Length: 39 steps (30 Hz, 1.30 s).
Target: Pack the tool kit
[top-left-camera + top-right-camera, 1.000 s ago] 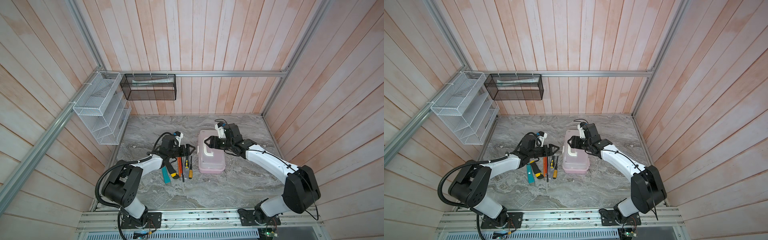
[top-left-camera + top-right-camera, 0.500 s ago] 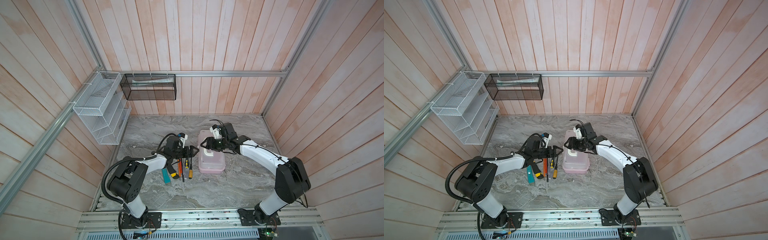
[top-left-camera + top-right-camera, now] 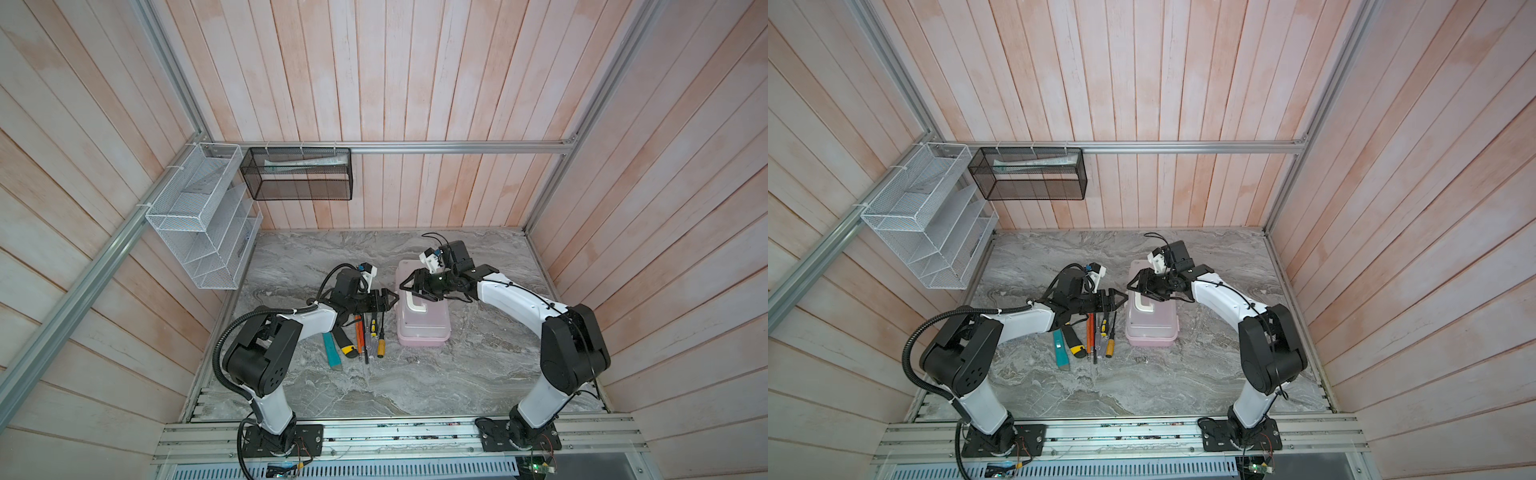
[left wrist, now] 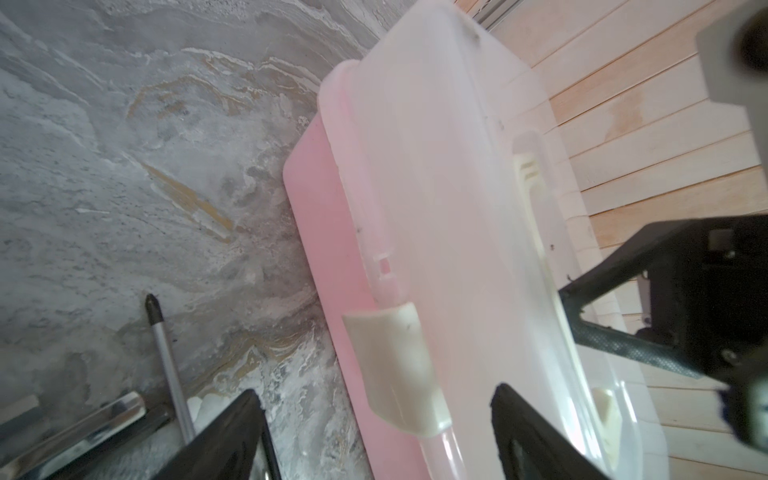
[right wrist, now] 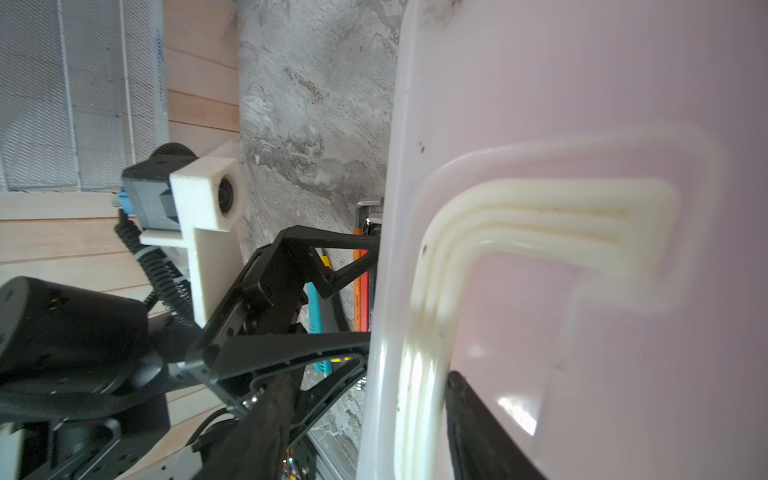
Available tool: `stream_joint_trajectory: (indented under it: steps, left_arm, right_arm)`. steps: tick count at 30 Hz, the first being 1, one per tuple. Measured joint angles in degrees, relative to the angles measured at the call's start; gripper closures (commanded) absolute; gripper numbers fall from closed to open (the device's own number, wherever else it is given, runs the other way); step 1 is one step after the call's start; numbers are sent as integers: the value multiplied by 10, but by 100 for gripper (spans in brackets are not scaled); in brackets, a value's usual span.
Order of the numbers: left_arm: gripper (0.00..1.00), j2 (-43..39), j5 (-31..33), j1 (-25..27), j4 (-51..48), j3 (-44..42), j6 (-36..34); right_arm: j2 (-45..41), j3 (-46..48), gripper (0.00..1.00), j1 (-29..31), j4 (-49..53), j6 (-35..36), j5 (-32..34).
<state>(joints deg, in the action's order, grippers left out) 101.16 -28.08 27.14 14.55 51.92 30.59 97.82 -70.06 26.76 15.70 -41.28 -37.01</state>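
Centre frame: pink case (image 3: 422, 341), lid (image 3: 434, 320) shut; tools (image 3: 362, 338) loose left of it. Since advanced: left gripper (image 3: 390, 300), jaws wide, at latch (image 4: 395, 365); right gripper (image 3: 419, 293), half-spread over lid, contact unclear. Unlatching likely next.

The case (image 3: 422, 341) was approached from both sides.
The right gripper (image 3: 415, 291) was moved left across the lid (image 3: 434, 322); the left gripper (image 3: 394, 300) was brought right, near the latch (image 4: 399, 365).
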Motion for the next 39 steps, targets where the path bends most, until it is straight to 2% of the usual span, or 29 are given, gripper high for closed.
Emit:
stream_joint_trajectory:
  steps: [5, 13, 16, 21, 25, 28, 33, 39]
  left_arm:
    - [11, 17, 0, -3, 0, 15, -4]
    - [11, 31, 0, -3, 0, 31, -8]
    - [11, 32, 1, -3, 0, 32, -8]
    - [11, 35, 3, -3, -2, 34, -9]
    - [11, 35, 3, -3, -2, 35, -9]
    - [11, 37, 2, -3, -3, 38, -9]
    - [11, 39, 9, -2, -3, 43, -9]
    - [11, 40, 12, -2, -4, 42, -10]
  right_arm:
    - [0, 7, 42, -10, -14, -4, -28]
    - [18, -53, 42, 7, 81, 67, 33]
    - [13, -27, 42, -3, 39, 56, -4]
    - [-6, 52, 42, -36, -100, -24, -98]
    - [-9, 83, 45, -48, -163, -64, -131]
    - [-8, 67, 46, -44, -127, -46, -115]
    - [27, -46, 44, 4, 34, 50, 7]
    - [25, -40, 47, 11, 28, 68, 20]
